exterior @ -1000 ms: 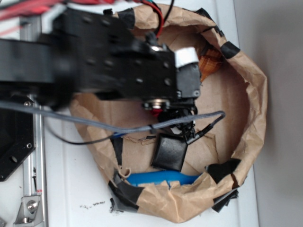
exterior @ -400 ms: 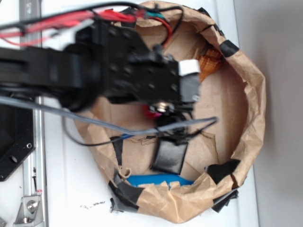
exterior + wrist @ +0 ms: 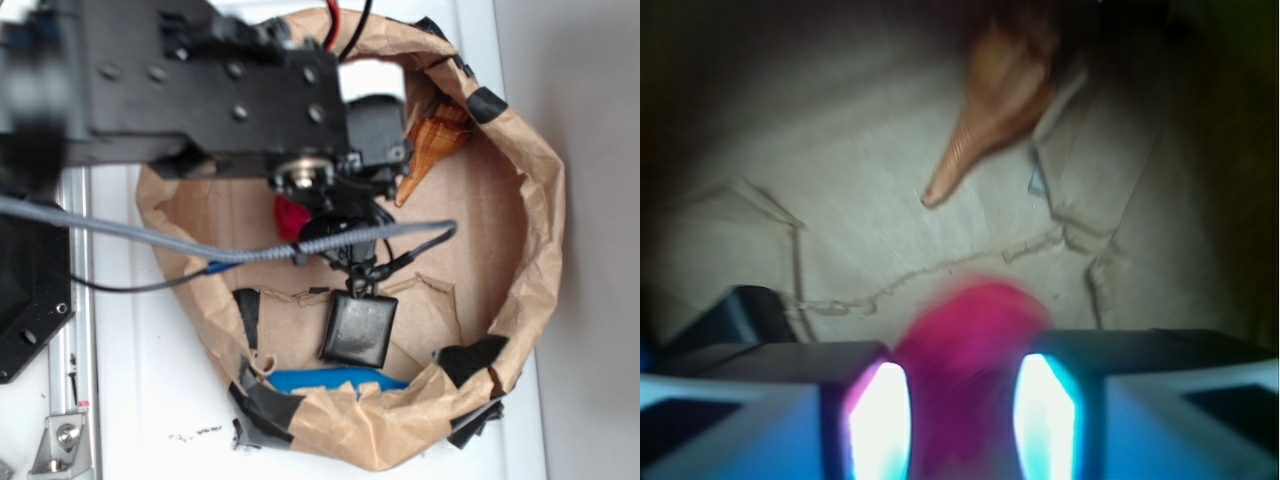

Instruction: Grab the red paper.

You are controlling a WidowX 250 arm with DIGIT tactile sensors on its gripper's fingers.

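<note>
The red paper (image 3: 291,217) shows as a red wad just under the black arm, inside the brown paper nest. In the wrist view the red paper (image 3: 965,350) is blurred and fills the gap between my two fingers. My gripper (image 3: 962,420) is shut on it, with a pad (image 3: 880,420) pressing each side. In the exterior view the gripper (image 3: 322,208) is mostly hidden under the wrist block and cables. The paper floor looks some way below the wad.
An orange-brown checked cone (image 3: 428,140) lies at the nest's far right and shows ahead in the wrist view (image 3: 985,110). A black square pad (image 3: 358,328) lies on the floor, with a blue object (image 3: 340,380) by the front wall. The crumpled brown wall (image 3: 535,220) rings everything.
The arm has shifted up and left in the exterior view. The red wad has come with it and shows more. The cone is now uncovered, and the black pad stays put.
</note>
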